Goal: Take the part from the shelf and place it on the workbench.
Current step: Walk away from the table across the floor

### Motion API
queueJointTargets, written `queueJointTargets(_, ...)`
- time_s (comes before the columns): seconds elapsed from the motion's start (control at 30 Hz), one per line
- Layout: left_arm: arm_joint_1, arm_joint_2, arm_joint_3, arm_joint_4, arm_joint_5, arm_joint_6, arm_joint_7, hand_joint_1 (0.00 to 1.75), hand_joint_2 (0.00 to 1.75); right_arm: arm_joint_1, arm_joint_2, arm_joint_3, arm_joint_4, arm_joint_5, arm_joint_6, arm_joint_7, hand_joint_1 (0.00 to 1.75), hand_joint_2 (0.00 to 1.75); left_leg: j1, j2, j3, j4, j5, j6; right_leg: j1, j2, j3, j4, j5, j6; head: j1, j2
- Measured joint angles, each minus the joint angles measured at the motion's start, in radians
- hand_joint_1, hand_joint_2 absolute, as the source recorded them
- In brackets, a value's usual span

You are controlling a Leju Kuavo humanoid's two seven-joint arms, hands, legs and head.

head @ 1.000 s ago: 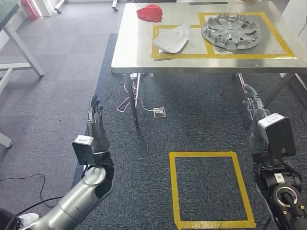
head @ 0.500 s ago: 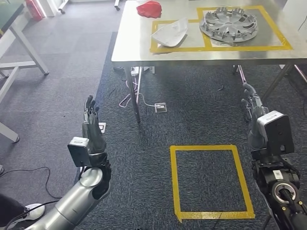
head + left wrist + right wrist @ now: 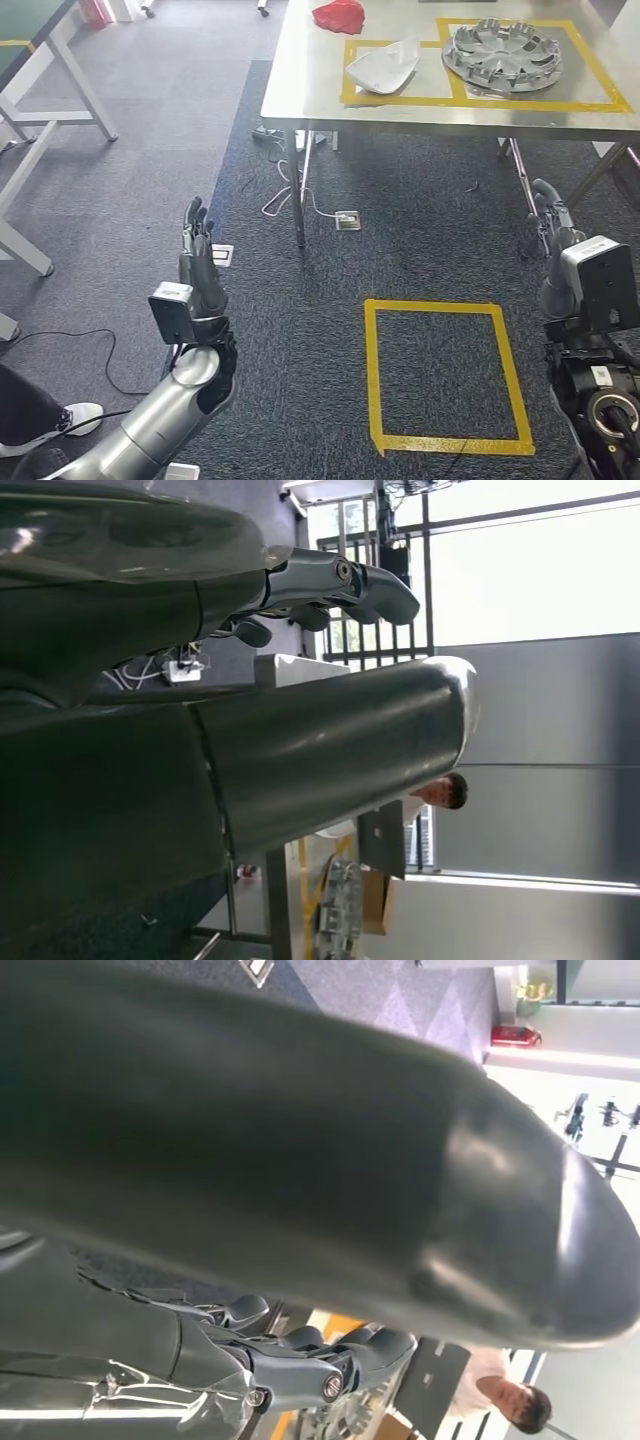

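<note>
My left hand (image 3: 198, 255) is raised over the carpet with its fingers straight and apart, holding nothing. My right hand (image 3: 551, 215) is up near the workbench's right leg, fingers loosely spread and empty. The steel workbench (image 3: 302, 95) stands ahead. On it, inside yellow tape outlines, lie a white curved part (image 3: 383, 68) and a silver wheel cover (image 3: 507, 55); a red part (image 3: 339, 15) sits behind them. In the left wrist view the fingers (image 3: 340, 585) and thick thumb (image 3: 340, 750) stand apart with nothing between. The right wrist view shows dark fingers (image 3: 302, 1360) extended.
A yellow tape square (image 3: 445, 375) marks the carpet in front of me. Cables and a floor socket (image 3: 348, 221) lie under the workbench. Another table's legs (image 3: 45, 120) stand at the far left. A person (image 3: 445, 792) is behind the workbench.
The whole picture has shifted right, so the camera has turned or moved left. Both hands keep the same raised, empty pose.
</note>
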Motion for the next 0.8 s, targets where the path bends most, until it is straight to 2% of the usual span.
queueJointTargets(0.03, 0.0, 0.0, 0.0, 0.0, 0.001, 0.0, 0.0, 0.0, 0.0, 0.0, -0.002, 0.0, -0.002, 0.0, -0.002, 0.0, 0.0, 0.0, -0.001, -0.001, -0.006, 0.008, 0.001, -0.004, 0.001, 0.003, 0.036, -0.065, 0.018, -0.003, 0.002, 0.0)
queueJointTargets(0.07, 0.0, 0.0, 0.0, 0.0, 0.002, 0.0, -0.001, 0.0, 0.0, 0.0, -0.004, 0.0, -0.004, -0.001, -0.004, 0.001, 0.0, 0.0, -0.002, -0.001, -0.012, 0.013, 0.004, -0.009, 0.003, 0.005, 0.054, -0.103, 0.026, -0.008, 0.003, 0.0)
queueJointTargets(0.13, 0.001, 0.0, 0.0, 0.0, 0.004, 0.0, -0.002, 0.0, 0.0, 0.002, -0.006, 0.0, -0.007, -0.003, -0.009, 0.001, 0.0, 0.0, -0.005, -0.002, -0.021, 0.017, 0.012, -0.022, 0.008, 0.006, 0.051, -0.113, 0.032, -0.021, 0.001, 0.0)
queueJointTargets(0.2, 0.001, 0.0, 0.0, 0.0, 0.006, 0.0, -0.002, 0.0, 0.0, 0.002, -0.008, 0.001, -0.009, -0.003, -0.012, 0.002, 0.0, 0.0, -0.003, -0.001, -0.029, 0.024, 0.008, -0.033, 0.005, 0.002, 0.043, -0.116, 0.044, -0.036, -0.004, 0.0)
queueJointTargets(0.23, 0.001, 0.0, 0.001, 0.0, 0.007, 0.0, -0.002, 0.0, 0.0, 0.002, -0.008, 0.002, -0.011, -0.003, -0.013, 0.002, 0.0, 0.0, -0.002, -0.001, -0.04, 0.048, -0.012, -0.039, 0.002, 0.0, 0.038, -0.118, 0.05, -0.043, -0.008, 0.0)
queueJointTargets(0.27, 0.001, 0.0, 0.001, 0.0, 0.007, 0.0, -0.002, 0.0, 0.0, 0.002, -0.008, 0.002, -0.013, -0.003, -0.014, 0.002, 0.0, 0.0, 0.0, 0.0, -0.06, 0.095, -0.046, -0.045, 0.0, -0.002, 0.032, -0.12, 0.057, -0.049, -0.013, 0.0)
queueJointTargets(0.33, 0.002, 0.0, 0.001, 0.0, 0.008, 0.0, -0.002, 0.0, 0.0, 0.002, -0.008, 0.002, -0.016, -0.003, -0.014, 0.002, 0.0, 0.0, 0.004, 0.001, -0.114, 0.233, -0.129, -0.056, 0.001, -0.005, 0.016, -0.12, 0.069, -0.055, -0.022, 0.0)
queueJointTargets(0.37, 0.003, 0.0, 0.001, 0.0, 0.008, 0.0, -0.002, 0.0, 0.0, 0.003, -0.008, 0.003, -0.016, -0.003, -0.014, 0.002, 0.0, 0.0, 0.005, 0.001, -0.134, 0.292, -0.155, -0.058, 0.002, -0.006, 0.007, -0.12, 0.075, -0.055, -0.025, 0.0)
queueJointTargets(0.4, 0.004, 0.0, 0.001, 0.0, 0.008, 0.0, -0.002, 0.0, 0.0, 0.004, -0.009, 0.003, -0.016, -0.003, -0.014, 0.002, 0.0, 0.0, 0.006, 0.001, -0.138, 0.318, -0.164, -0.059, 0.003, -0.006, -0.001, -0.12, 0.08, -0.055, -0.027, 0.0)
queueJointTargets(0.43, 0.005, 0.0, 0.001, 0.0, 0.008, 0.0, -0.002, 0.0, 0.0, 0.004, -0.009, 0.003, -0.016, -0.003, -0.014, 0.002, 0.0, 0.0, 0.005, 0.001, -0.121, 0.303, -0.155, -0.056, 0.003, -0.007, -0.008, -0.12, 0.086, -0.054, -0.029, 0.0)
queueJointTargets(0.47, 0.004, 0.0, 0.001, 0.0, 0.008, 0.0, -0.002, 0.0, 0.0, 0.005, -0.01, 0.003, -0.016, -0.003, -0.014, 0.002, 0.0, 0.0, 0.005, 0.001, -0.082, 0.247, -0.131, -0.052, 0.004, -0.007, -0.013, -0.12, 0.091, -0.053, -0.031, 0.0)
queueJointTargets(0.53, 0.001, 0.0, 0.001, 0.0, 0.008, 0.0, -0.002, 0.0, 0.0, 0.004, -0.01, 0.003, -0.018, -0.003, -0.015, 0.003, 0.0, 0.0, 0.0, 0.003, 0.012, 0.094, -0.083, -0.036, 0.007, -0.007, -0.019, -0.12, 0.1, -0.048, -0.036, 0.0)
queueJointTargets(0.57, -0.001, 0.0, 0.001, 0.0, 0.008, 0.0, -0.002, 0.0, 0.0, 0.004, -0.011, 0.003, -0.019, -0.004, -0.016, 0.003, 0.0, 0.0, -0.003, 0.003, 0.04, 0.043, -0.07, -0.029, 0.008, -0.007, -0.02, -0.12, 0.104, -0.044, -0.037, 0.0)
queueJointTargets(0.6, -0.002, 0.0, 0.002, 0.0, 0.008, 0.0, -0.003, 0.0, 0.0, 0.004, -0.012, 0.003, -0.02, -0.006, -0.017, 0.003, 0.0, 0.0, -0.007, 0.003, 0.052, 0.017, -0.065, -0.022, 0.008, -0.008, -0.022, -0.121, 0.108, -0.038, -0.036, 0.0)
queueJointTargets(0.7, -0.003, 0.0, 0.002, 0.0, 0.01, 0.0, -0.003, 0.0, 0.0, 0.005, -0.017, 0.003, -0.024, -0.01, -0.019, 0.003, 0.0, 0.0, -0.007, 0.003, 0.046, 0.003, -0.046, -0.006, 0.007, -0.007, -0.027, -0.125, 0.116, -0.02, -0.034, 0.0)
queueJointTargets(0.73, -0.003, -0.001, 0.002, 0.0, 0.01, 0.0, -0.003, 0.0, 0.0, 0.006, -0.019, 0.003, -0.025, -0.011, -0.019, 0.003, 0.0, 0.0, -0.004, 0.003, 0.044, -0.006, -0.036, 0.0, 0.006, -0.006, -0.033, -0.112, 0.102, -0.015, -0.033, 0.0)
queueJointTargets(0.77, -0.003, -0.002, 0.002, 0.0, 0.011, 0.0, -0.003, 0.0, 0.0, 0.006, -0.021, 0.002, -0.025, -0.012, -0.019, 0.003, 0.0, 0.0, -0.001, 0.004, 0.041, -0.014, -0.026, 0.006, 0.006, -0.004, -0.047, -0.077, 0.073, -0.011, -0.03, 0.0)
queueJointTargets(0.8, -0.003, -0.002, 0.002, 0.0, 0.011, 0.0, -0.003, 0.0, 0.0, 0.007, -0.023, 0.002, -0.025, -0.013, -0.02, 0.004, 0.0, 0.0, 0.0, 0.005, 0.036, -0.017, -0.019, 0.008, 0.005, -0.002, -0.068, -0.019, 0.031, -0.007, -0.026, 0.0)
